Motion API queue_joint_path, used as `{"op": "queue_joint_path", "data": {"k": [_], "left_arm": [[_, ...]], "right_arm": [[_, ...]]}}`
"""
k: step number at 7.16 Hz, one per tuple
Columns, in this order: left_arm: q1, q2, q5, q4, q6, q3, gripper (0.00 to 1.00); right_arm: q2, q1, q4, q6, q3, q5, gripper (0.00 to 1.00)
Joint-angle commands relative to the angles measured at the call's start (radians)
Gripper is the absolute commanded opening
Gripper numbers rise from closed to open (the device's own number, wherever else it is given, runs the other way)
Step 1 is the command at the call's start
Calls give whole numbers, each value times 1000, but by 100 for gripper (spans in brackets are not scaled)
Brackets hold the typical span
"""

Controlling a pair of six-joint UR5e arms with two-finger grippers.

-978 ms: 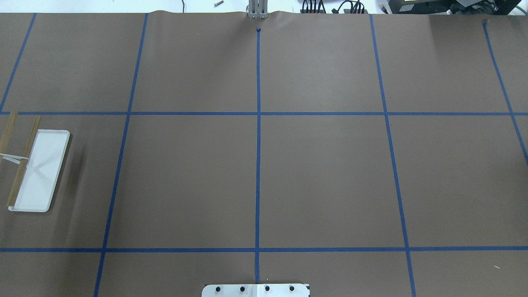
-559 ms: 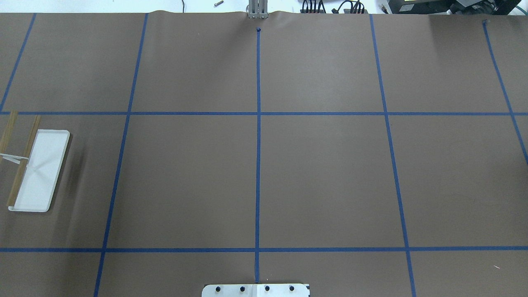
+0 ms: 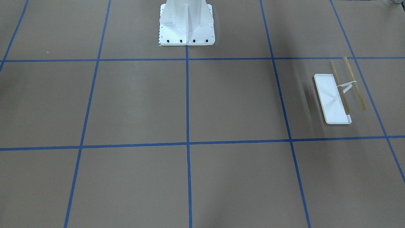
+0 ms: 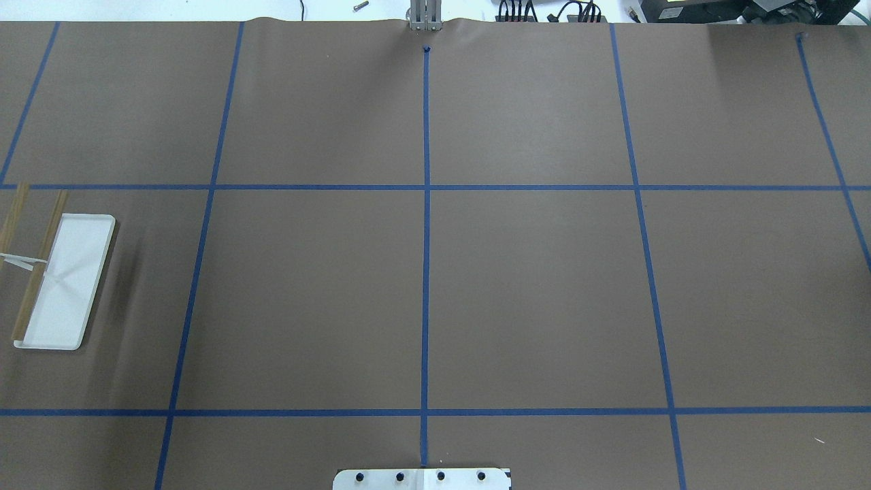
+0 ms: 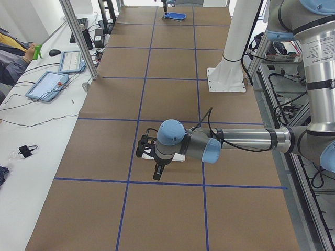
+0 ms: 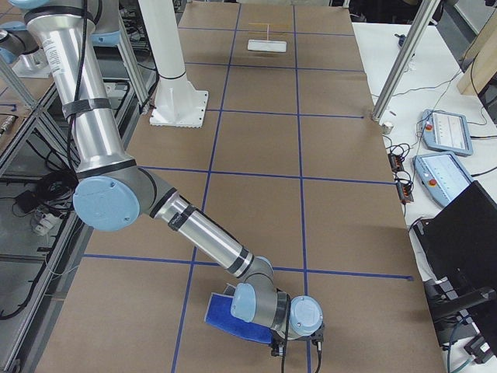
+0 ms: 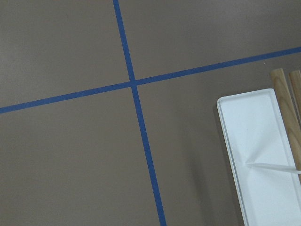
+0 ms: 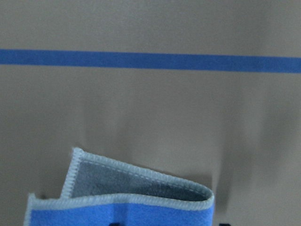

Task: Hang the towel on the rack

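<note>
Broadly, the risk starts with the bench (image 4: 531, 292): the task's two things sit at opposite ends of it, so the cloth probably has to cross its whole length, and a limp corner could drag on the brown paper or slip free on the way. The right arm (image 6: 202, 229) reaches low over one end, while the left arm (image 5: 241, 140) stretches out above the other. The rack (image 3: 330, 98) stands bare on the robot's left, and it looks light; a sideways pull on its two wooden bars (image 3: 354, 83) could tip or slide it. The towel (image 6: 229, 320) lies flat at the far right end, doubled over on itself, so a pinch may catch only one layer and let it unfold badly. The right gripper (image 6: 295, 346) hangs directly over it, with the folded edge showing close beneath in the wrist view; I cannot tell whether it touches or whether it is closing, but it is at least partly open. The left gripper (image 5: 157, 173) hovers over the rack, and it is fully open.
</note>
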Motion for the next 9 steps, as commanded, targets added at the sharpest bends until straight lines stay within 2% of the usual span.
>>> {"op": "queue_joint_path", "data": {"k": [1,2,4,5,6,9], "left_arm": [[0,-3,0,0,0,3,98],[0,-3,0,0,0,2,98],[0,-3,-1,0,0,2,98],[0,-3,-1,2,-2,0,98],[0,-3,-1,2,-2,-5,98],[0,-2,-40,5,-2,-1,98]], "right_arm": [[2,0,0,3,-11,-1,43],[2,0,0,3,-14,-1,42],[2,0,0,3,-16,-1,28],[2,0,0,2,-14,-1,3],[17,0,0,3,-14,-1,0],[41,17,-2,8,-10,19,0]]}}
